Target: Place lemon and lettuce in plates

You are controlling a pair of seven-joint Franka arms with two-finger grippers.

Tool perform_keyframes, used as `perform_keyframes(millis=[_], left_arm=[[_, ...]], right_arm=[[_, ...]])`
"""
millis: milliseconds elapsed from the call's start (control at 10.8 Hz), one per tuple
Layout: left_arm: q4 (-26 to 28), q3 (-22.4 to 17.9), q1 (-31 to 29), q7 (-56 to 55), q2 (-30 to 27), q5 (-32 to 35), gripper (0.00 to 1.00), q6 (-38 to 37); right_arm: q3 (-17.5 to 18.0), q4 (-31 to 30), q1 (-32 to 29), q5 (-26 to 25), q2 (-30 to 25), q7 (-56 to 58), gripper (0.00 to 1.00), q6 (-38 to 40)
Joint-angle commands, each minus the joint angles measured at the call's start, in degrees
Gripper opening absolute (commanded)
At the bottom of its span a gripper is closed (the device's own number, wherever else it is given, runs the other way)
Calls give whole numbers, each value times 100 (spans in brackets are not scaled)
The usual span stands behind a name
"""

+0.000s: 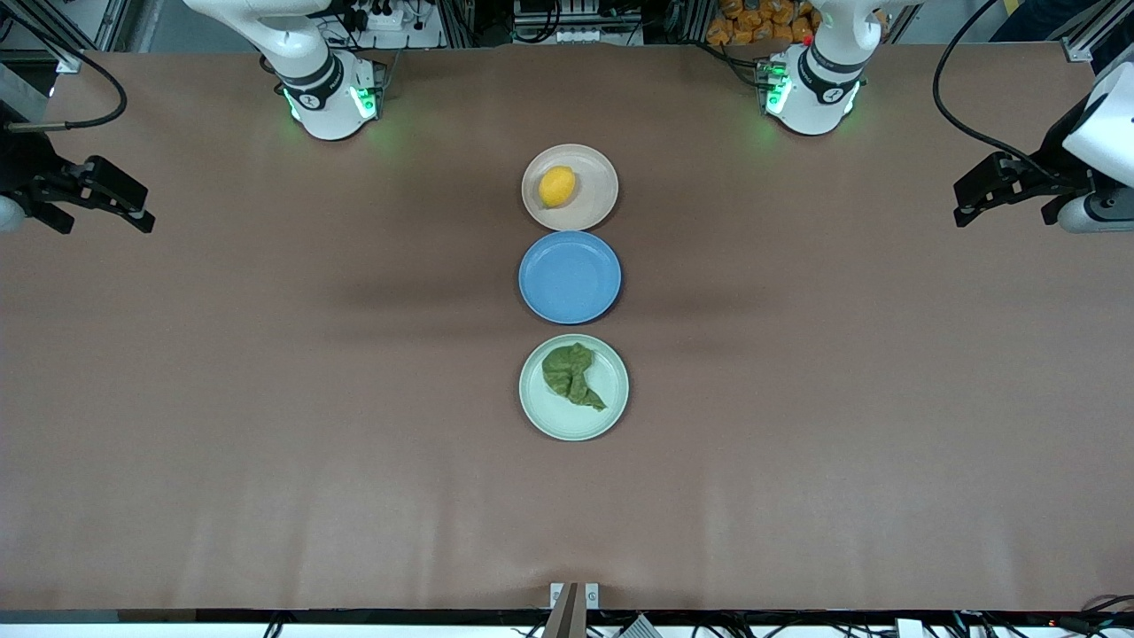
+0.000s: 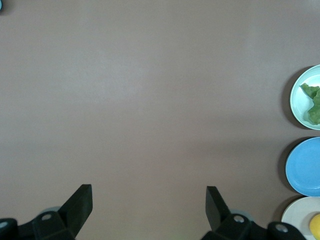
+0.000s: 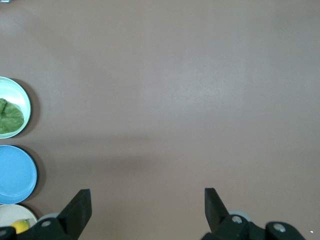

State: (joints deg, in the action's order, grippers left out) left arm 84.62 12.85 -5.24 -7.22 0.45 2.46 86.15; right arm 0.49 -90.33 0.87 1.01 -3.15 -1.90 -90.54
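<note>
The yellow lemon [image 1: 557, 186] lies in the beige-pink plate [image 1: 595, 168], the plate farthest from the front camera. The dark green lettuce [image 1: 571, 374] lies in the pale mint green plate [image 1: 611, 408], the nearest one. My left gripper [image 1: 992, 190] is open and empty, up over the table's left-arm end. My right gripper [image 1: 97, 199] is open and empty, up over the right-arm end. In the left wrist view, my left gripper [image 2: 149, 195] hangs over bare table, with the lettuce [image 2: 312, 102] and lemon [image 2: 315, 225] at the edge. In the right wrist view, my right gripper [image 3: 147, 197] does likewise, the lettuce [image 3: 10, 116] at the edge.
A blue plate [image 1: 570, 276] sits empty between the two other plates, all in a row down the table's middle. It also shows in the left wrist view [image 2: 305, 167] and in the right wrist view [image 3: 15, 174]. The brown tabletop [image 1: 266, 399] spreads wide on both ends.
</note>
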Motion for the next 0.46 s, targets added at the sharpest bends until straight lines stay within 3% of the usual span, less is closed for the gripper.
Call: perform_keyframes(millis=[0,371], left_arm=[[28,7,-47,124,-89,26,100,-28],[-34,7,-56,116,-80,8,100,-36]], right_arm=[[4,165,-34,180,69,67,100,90],[13,165,-25,180,69,67,100,46]])
